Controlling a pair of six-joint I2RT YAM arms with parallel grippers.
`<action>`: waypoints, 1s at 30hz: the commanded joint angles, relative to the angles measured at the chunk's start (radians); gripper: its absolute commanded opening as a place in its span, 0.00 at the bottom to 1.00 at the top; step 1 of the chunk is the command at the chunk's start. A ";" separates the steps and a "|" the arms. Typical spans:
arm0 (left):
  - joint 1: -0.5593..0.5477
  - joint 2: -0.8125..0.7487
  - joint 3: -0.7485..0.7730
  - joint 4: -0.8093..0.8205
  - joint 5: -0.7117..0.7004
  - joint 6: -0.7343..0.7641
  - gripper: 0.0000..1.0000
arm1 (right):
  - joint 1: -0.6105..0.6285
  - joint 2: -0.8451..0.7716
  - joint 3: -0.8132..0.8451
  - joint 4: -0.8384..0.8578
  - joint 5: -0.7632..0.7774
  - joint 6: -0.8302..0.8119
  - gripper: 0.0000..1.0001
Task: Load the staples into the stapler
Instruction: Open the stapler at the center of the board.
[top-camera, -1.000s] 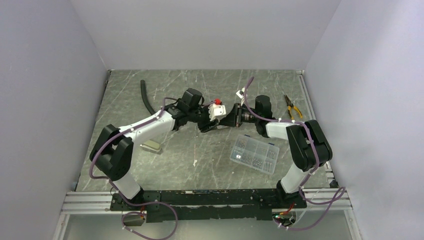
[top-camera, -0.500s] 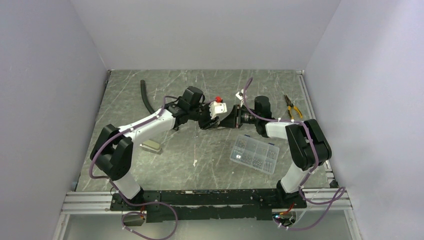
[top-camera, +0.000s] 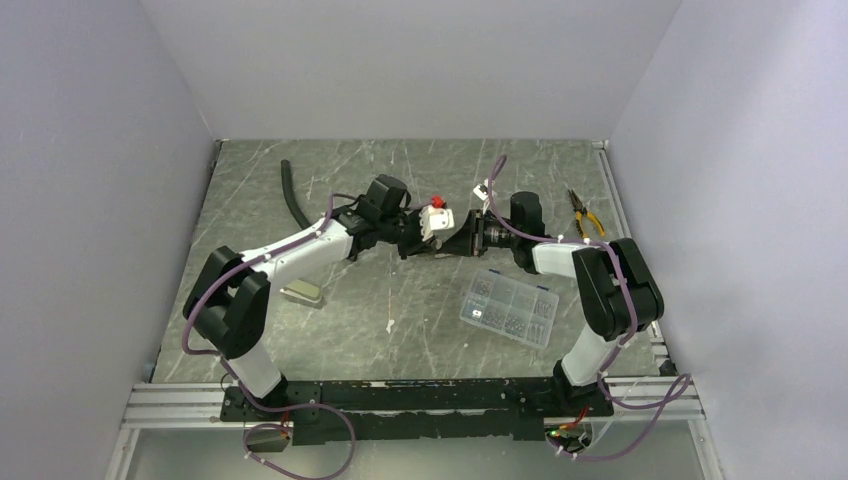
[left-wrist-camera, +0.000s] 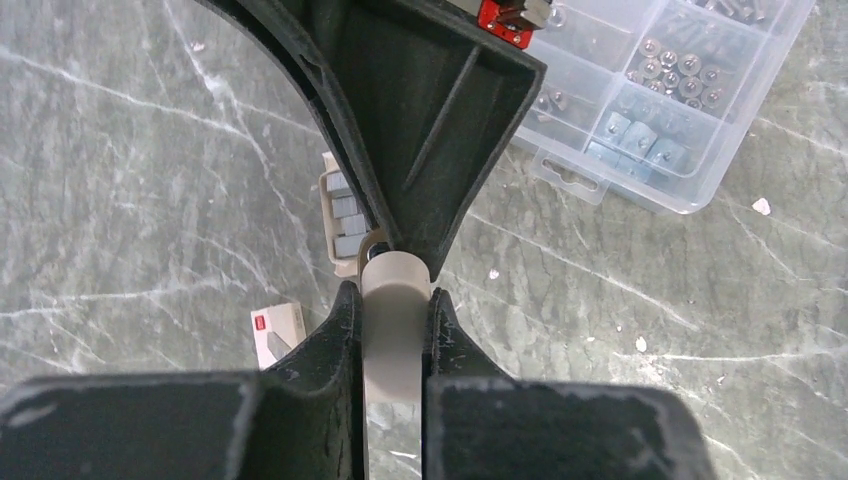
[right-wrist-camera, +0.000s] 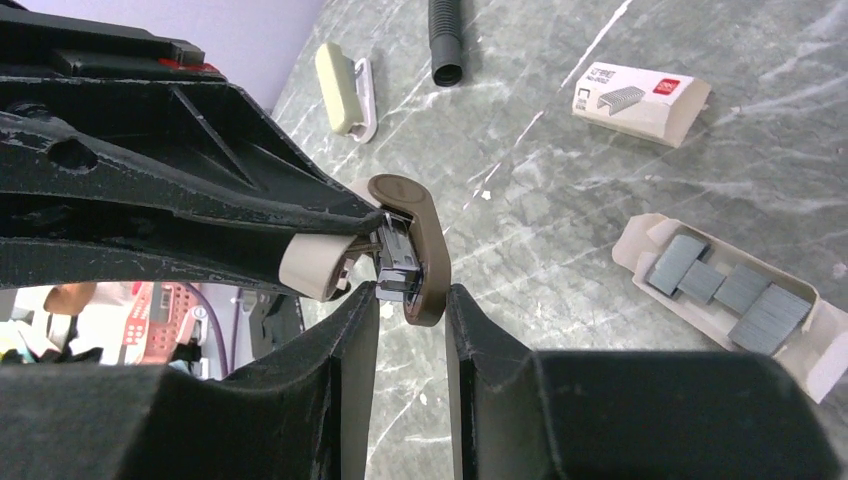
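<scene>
The right fingers (right-wrist-camera: 345, 370) squeeze the brown top of the stapler (right-wrist-camera: 420, 240) from both sides. Shiny metal shows inside it. From the left, the black left fingers (right-wrist-camera: 250, 180) pinch the stapler's pale round end. On the grey surface (right-wrist-camera: 560, 200) lie a tray (right-wrist-camera: 634, 243) with grey staples (right-wrist-camera: 690, 262), a small staple box (right-wrist-camera: 640, 100), a black hose (right-wrist-camera: 445, 40) and a little green-and-white thing (right-wrist-camera: 345, 90).

Left wrist view: the stapler (left-wrist-camera: 394, 340) is mostly hidden inside the left gripper (left-wrist-camera: 394, 292), the clear compartment box (left-wrist-camera: 620, 185) runs off the top edge, and the staple tray (left-wrist-camera: 327, 200) is half covered by a black finger. Right wrist view: the black hose (right-wrist-camera: 444, 40) is cut off at the top edge.
</scene>
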 joint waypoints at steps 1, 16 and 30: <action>0.032 -0.069 -0.048 0.029 0.083 0.033 0.03 | -0.047 -0.027 0.017 -0.013 0.048 -0.043 0.00; 0.204 -0.220 -0.306 0.261 0.348 -0.003 0.03 | -0.071 0.011 -0.038 0.118 -0.018 0.003 0.00; 0.244 -0.284 -0.381 0.241 0.290 0.058 0.26 | -0.037 -0.015 -0.042 0.108 0.009 -0.007 0.00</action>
